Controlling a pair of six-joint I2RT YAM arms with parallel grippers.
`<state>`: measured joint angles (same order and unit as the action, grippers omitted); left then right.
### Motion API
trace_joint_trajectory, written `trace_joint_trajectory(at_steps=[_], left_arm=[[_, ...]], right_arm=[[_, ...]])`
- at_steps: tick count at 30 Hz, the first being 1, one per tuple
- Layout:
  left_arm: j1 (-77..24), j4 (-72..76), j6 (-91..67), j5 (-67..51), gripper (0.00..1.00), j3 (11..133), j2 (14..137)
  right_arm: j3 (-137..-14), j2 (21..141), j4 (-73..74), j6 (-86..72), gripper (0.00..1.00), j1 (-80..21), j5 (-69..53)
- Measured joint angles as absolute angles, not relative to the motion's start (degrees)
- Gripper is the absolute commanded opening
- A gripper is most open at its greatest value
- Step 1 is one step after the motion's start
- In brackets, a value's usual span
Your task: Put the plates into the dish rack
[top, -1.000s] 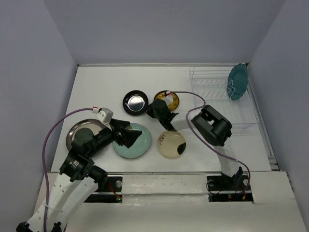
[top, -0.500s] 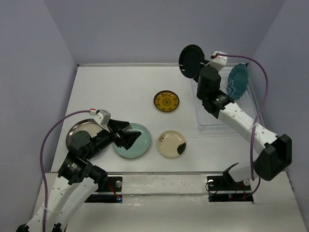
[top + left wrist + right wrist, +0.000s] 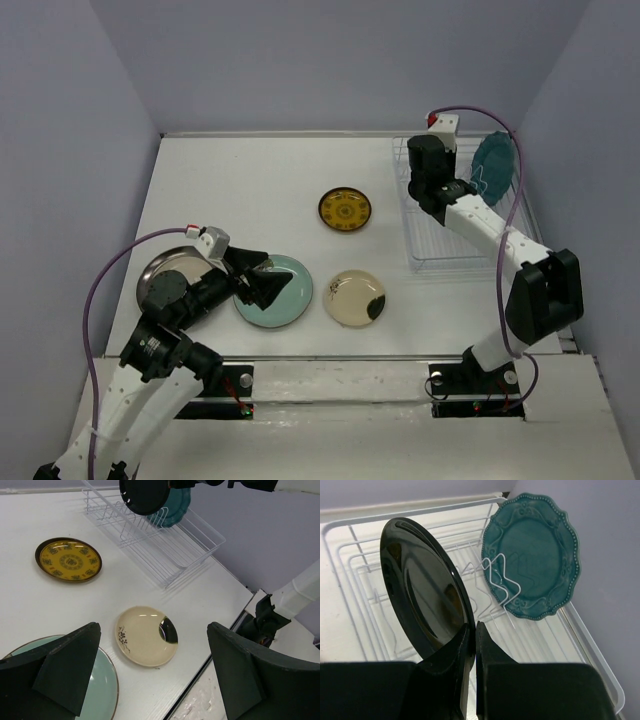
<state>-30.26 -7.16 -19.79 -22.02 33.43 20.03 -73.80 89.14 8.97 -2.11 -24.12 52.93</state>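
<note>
Small glossy black plate [image 3: 420,590], on edge over the dish rack [image 3: 160,545], beside the racked teal scalloped plate [image 3: 532,565]; right gripper [image 3: 472,635] pinches its lower rim, dividers beneath. Left gripper [image 3: 155,675] spread wide, well apart.

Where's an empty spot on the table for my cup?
The far left corner, behind the grey plate and left of the yellow plate, is bare. So is the patch between the cream plate and the dish rack. The near left is crowded.
</note>
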Motion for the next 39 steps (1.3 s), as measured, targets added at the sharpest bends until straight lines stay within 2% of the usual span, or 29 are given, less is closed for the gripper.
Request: trace_joint_trajectory(at_steps=[18, 20, 22, 25, 27, 33, 39], left_arm=[[-30.3, -7.2, -19.8, -22.0, 0.99, 33.5, 20.1], [-30.3, -7.2, -19.8, -22.0, 0.99, 33.5, 20.1], [-30.2, -7.1, -19.8, -22.0, 0.99, 33.4, 20.2], [-30.0, -7.1, -19.8, -22.0, 0.99, 33.5, 20.8], [-29.9, -7.2, -19.8, -21.8, 0.99, 33.5, 21.4], [-28.3, -7.2, -19.8, -20.9, 0.99, 33.4, 24.4], [-25.3, -7.2, -19.7, -20.5, 0.99, 33.4, 25.6]], right_arm=[[-83.5, 106.6, 12.8, -2.7, 0.08, -22.5, 50.5], [-83.5, 107.6, 13.8, -3.4, 0.13, -22.5, 49.9], [-83.5, 107.9, 14.7, -3.8, 0.31, -22.5, 49.5], [-83.6, 107.7, 15.0, -4.4, 0.48, -22.5, 49.4], [-83.6, 107.3, 15.4, -4.9, 0.55, -22.5, 49.2], [-83.5, 101.3, 17.7, -6.4, 0.56, -22.5, 45.1], [-79.2, 87.7, 17.0, -11.0, 0.59, -24.9, 29.2]])
